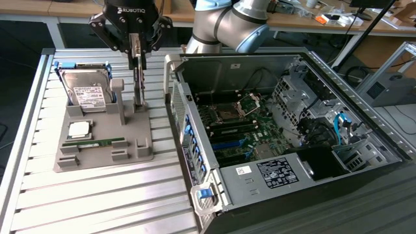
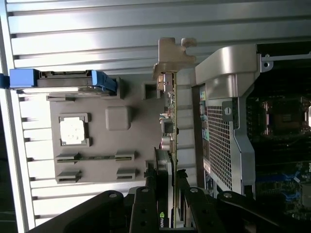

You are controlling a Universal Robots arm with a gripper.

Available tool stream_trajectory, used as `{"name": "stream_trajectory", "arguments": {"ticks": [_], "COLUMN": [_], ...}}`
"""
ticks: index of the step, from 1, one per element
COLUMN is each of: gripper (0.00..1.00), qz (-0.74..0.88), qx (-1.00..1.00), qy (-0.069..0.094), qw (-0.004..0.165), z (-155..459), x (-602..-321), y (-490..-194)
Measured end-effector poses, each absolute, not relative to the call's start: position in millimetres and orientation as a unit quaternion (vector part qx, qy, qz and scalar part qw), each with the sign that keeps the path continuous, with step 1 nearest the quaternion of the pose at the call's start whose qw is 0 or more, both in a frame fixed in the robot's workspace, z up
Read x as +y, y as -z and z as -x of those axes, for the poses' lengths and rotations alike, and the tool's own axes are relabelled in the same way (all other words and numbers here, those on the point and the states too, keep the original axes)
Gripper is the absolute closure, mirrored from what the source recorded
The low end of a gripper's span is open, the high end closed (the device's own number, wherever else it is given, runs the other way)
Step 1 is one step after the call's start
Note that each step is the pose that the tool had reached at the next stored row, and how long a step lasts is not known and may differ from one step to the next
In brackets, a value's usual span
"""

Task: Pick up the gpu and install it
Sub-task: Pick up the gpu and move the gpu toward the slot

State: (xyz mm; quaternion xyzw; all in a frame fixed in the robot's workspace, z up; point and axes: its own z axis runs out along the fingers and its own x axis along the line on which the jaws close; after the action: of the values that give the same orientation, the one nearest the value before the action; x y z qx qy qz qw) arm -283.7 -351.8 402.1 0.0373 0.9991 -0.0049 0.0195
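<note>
While the gripper (image 1: 135,48) hangs over the grey holder (image 1: 104,157), its fingers are clamped on the gpu (image 1: 138,80), one on each face. Look at that card: thin, flat, upright, edge-on, dark along the rim with a pale strip down it. Its lower end sits down at the holder's slot beside a grey post, and whether it has cleared the slot I cannot tell.

Over to the wrist view, which gives the length of it: the gpu (image 2: 173,136) runs as a narrow line out from between the black fingers (image 2: 148,194), small parts along one face, a silver bracket (image 2: 173,53) capping the far end. The exterior view gives the height instead, plus the open computer case (image 1: 260,63) with its motherboard (image 1: 240,126) laid bare.

Room to move? Tight on one side: the case's perforated wall (image 2: 221,145) stands just beside the card. On the other side the hard drive (image 1: 87,92) stands upright, apart from the gpu, with the processor chip (image 1: 79,129) and memory stick (image 1: 97,143) lying flat and low. Bare slatted table (image 1: 97,200) lies along the near edge
</note>
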Motion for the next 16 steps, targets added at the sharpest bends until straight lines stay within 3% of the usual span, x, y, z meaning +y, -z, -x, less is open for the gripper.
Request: {"name": "stream_trajectory", "arguments": {"ticks": [16], "gripper": [0.73], "qz": [-0.037], "qx": [0.999], "qy": [0.005], "qw": [0.020], "z": [283.7], "x": [-351.8], "y": [-418.7]}}
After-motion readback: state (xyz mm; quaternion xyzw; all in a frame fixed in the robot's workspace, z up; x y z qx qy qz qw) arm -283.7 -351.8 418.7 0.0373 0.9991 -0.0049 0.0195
